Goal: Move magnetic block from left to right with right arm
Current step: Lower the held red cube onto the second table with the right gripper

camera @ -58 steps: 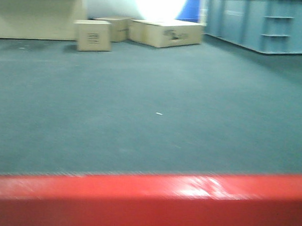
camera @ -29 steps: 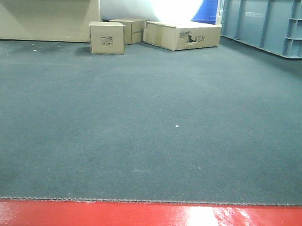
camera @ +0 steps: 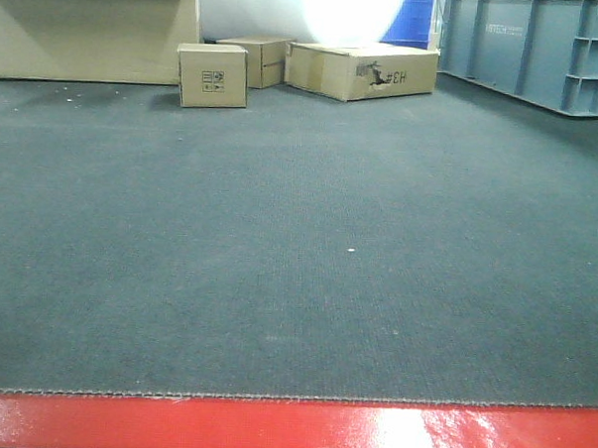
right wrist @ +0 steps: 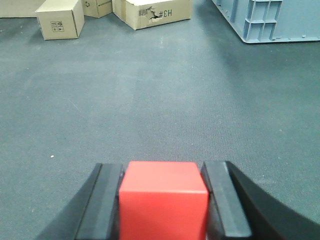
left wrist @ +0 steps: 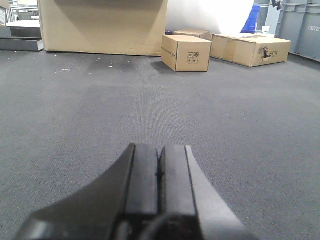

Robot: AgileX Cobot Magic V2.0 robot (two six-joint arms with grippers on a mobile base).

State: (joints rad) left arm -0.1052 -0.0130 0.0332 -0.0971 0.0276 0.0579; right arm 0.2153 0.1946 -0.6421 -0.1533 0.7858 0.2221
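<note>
One block, clamped square between the fingers of your right gripper; cube, no long axis. Left gripper: pressed together, empty.

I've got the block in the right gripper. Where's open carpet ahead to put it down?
The carpet ahead of the right gripper holding the magnetic block is bare up to the cardboard boxes far left and the blue crate far right. Crowding is only along that back edge.
</note>
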